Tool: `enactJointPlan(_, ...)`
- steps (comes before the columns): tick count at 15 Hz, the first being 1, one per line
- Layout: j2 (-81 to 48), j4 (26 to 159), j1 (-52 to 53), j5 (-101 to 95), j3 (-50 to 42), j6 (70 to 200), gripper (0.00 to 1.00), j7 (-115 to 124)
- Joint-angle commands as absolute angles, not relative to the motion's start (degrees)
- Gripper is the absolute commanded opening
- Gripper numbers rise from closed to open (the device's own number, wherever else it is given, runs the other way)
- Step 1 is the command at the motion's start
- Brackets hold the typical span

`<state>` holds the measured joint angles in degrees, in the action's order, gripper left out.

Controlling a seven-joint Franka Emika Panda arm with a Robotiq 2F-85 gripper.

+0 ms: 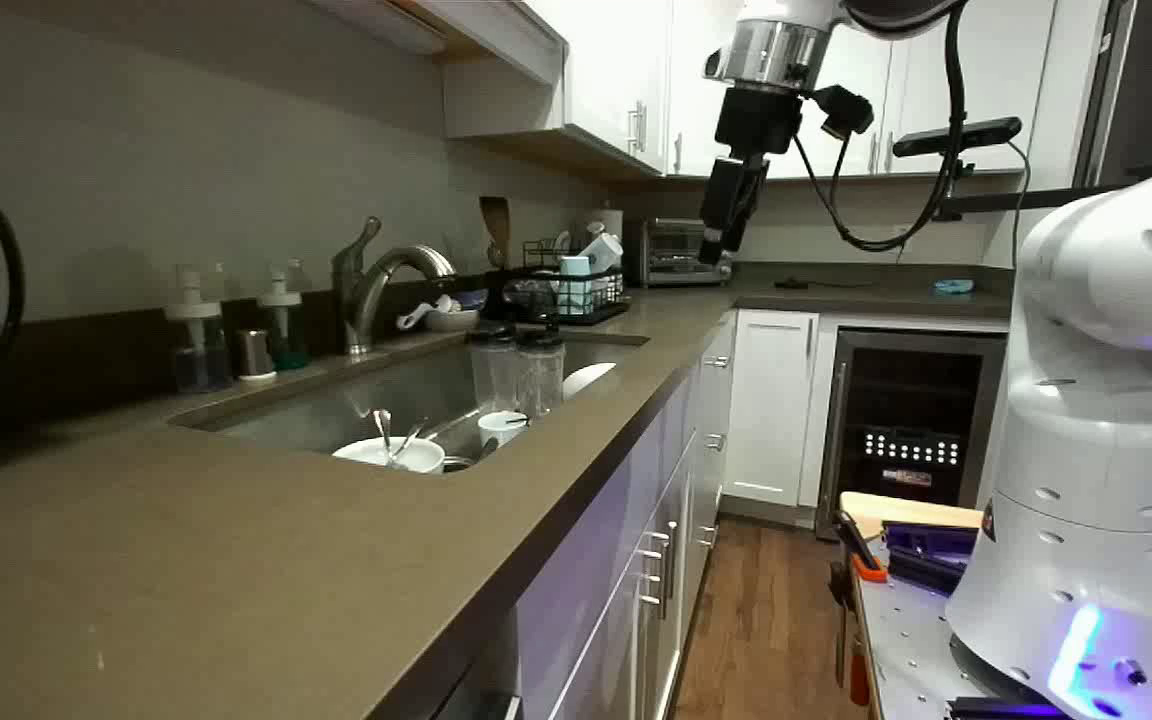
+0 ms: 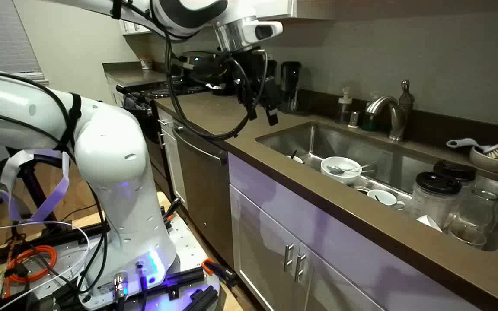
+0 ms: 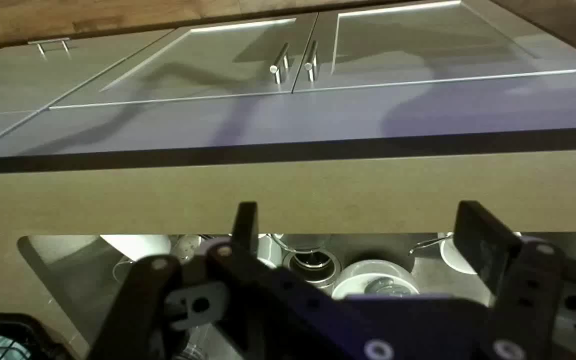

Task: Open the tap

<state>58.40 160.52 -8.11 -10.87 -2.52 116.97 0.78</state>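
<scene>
The tap is a brushed-metal faucet with an arched spout. It stands behind the sink in both exterior views (image 1: 364, 305) (image 2: 398, 119). Its handle (image 1: 361, 240) (image 2: 405, 90) points up above the tap's body. The tap is out of view in the wrist view. My gripper (image 1: 721, 245) (image 2: 262, 117) is raised above the counter, well apart from the tap, and points down. In the wrist view my gripper (image 3: 358, 212) has its two fingers wide apart with nothing between them. The counter's front strip and the sink with dishes lie below it.
The sink (image 2: 318, 134) holds a white bowl (image 2: 341, 169), a white cup (image 2: 383, 197) and clear jars with black lids (image 2: 437, 190). Soap dispensers (image 1: 198, 345) stand beside the tap. A brush bowl (image 2: 497, 160) and a dish rack (image 1: 591, 295) sit farther along. Cabinets (image 1: 616, 80) hang overhead.
</scene>
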Motion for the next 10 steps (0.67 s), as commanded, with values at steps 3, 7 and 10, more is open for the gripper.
enactJointPlan(3,58.2,161.2,-8.0,-10.9,-2.6,116.7,1.0,0.8)
enactJointPlan(7,58.1,161.2,-8.0,-10.9,-2.6,116.7,1.0,0.8)
enactJointPlan(10,58.1,161.2,-8.0,-10.9,-2.6,116.7,1.0,0.8)
